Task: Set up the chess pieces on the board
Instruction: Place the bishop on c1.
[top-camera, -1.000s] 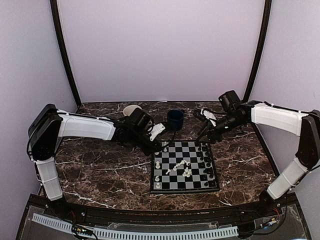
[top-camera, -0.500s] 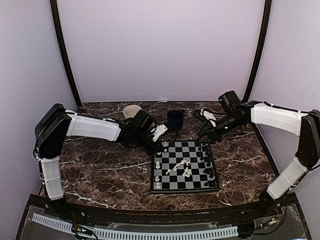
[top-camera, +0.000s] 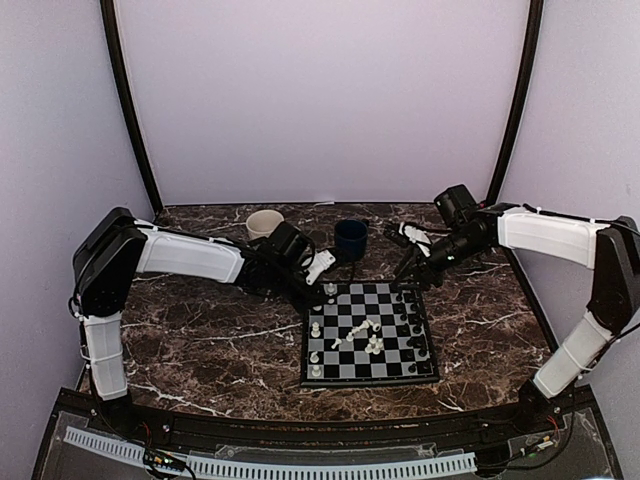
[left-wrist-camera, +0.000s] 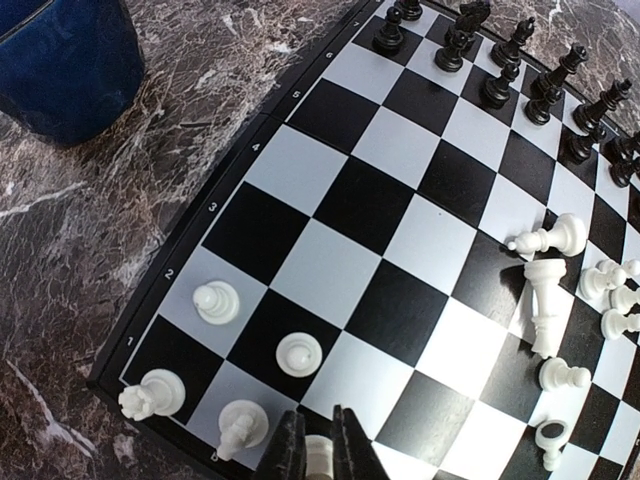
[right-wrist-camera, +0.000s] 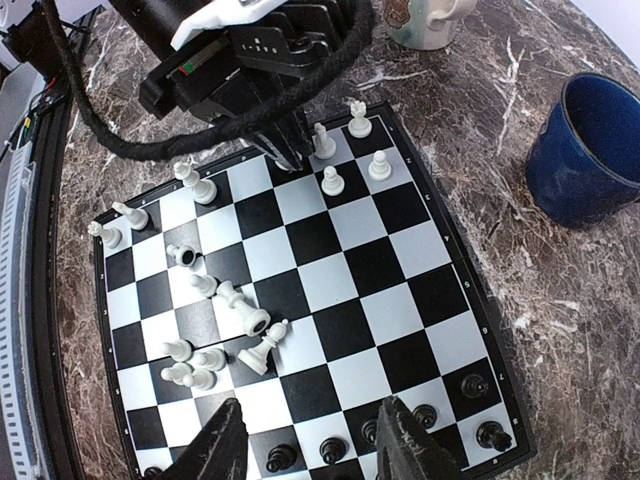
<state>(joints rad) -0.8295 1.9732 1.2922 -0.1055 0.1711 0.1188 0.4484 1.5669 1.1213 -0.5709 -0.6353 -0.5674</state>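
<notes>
Table (top-camera: 200, 340): a dark marble top with white veins; the board lies on it.
Board (top-camera: 345, 367): flat, with black and light squares, between the two grippers.
Blue mug (top-camera: 350, 238): upright, just behind the far edge of the board.
Cream mug (top-camera: 263, 222): behind the board and to its left, farther from the board than the blue mug.
Left gripper (left-wrist-camera: 317, 440): over the far left corner of the board; its fingers are almost closed and pinch one white piece between them.
Right gripper (right-wrist-camera: 310, 445): hangs over the right side of the board, above the black pieces; its jaws stand about half apart with nothing between them.
Black pieces (left-wrist-camera: 520, 60): upright in rows along the right edge of the board.
White pieces (left-wrist-camera: 560, 290): several lie tipped over near the middle of the board; a few stand at its left edge.
Held white piece (left-wrist-camera: 319, 460): at the left edge of the board; whether its foot touches the board I cannot tell.
</notes>
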